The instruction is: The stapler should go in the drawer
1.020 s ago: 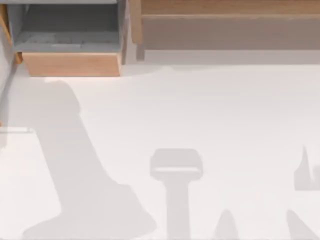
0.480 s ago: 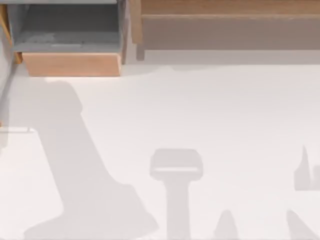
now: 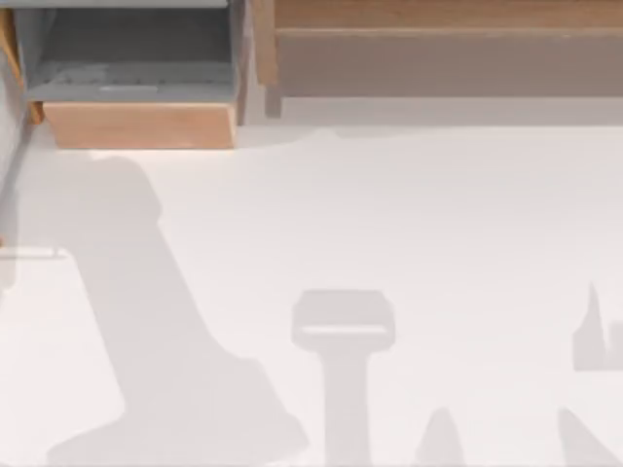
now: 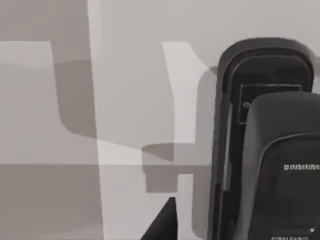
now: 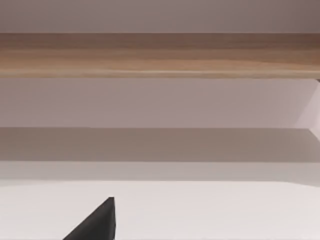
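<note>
Top view: drawer [image 3: 141, 125] open on white table [image 3: 409, 214].

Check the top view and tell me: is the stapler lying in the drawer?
No. The drawer stands open at the table's far left, and its grey floor is bare, with no stapler on it.

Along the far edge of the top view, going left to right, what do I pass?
The drawer, pulled open with its grey floor showing → a narrow wooden upright → the wide brown wooden panel.
</note>
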You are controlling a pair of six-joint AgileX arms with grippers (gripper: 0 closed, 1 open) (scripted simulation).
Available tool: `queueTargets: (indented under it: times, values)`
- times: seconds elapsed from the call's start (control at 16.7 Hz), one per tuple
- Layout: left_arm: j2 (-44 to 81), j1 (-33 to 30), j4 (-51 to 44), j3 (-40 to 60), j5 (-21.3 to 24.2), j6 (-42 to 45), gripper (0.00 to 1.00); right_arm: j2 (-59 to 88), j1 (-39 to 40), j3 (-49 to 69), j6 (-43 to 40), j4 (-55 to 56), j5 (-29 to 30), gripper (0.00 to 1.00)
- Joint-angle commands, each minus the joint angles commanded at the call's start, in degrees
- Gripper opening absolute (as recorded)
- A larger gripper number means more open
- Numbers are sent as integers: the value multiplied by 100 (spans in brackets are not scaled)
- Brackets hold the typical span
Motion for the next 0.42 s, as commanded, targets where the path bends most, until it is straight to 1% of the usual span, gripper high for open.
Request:
queueTargets:
  times: [0.06,0.12,0.42]
  values:
    - [0,0,0,0,0,0,98,0,0,0,0,0,0,100]
    - [0,0,0,0,0,0,100,0,0,0,0,0,0,100]
    - [0,0,0,0,0,0,100,0,0,0,0,0,0,100]
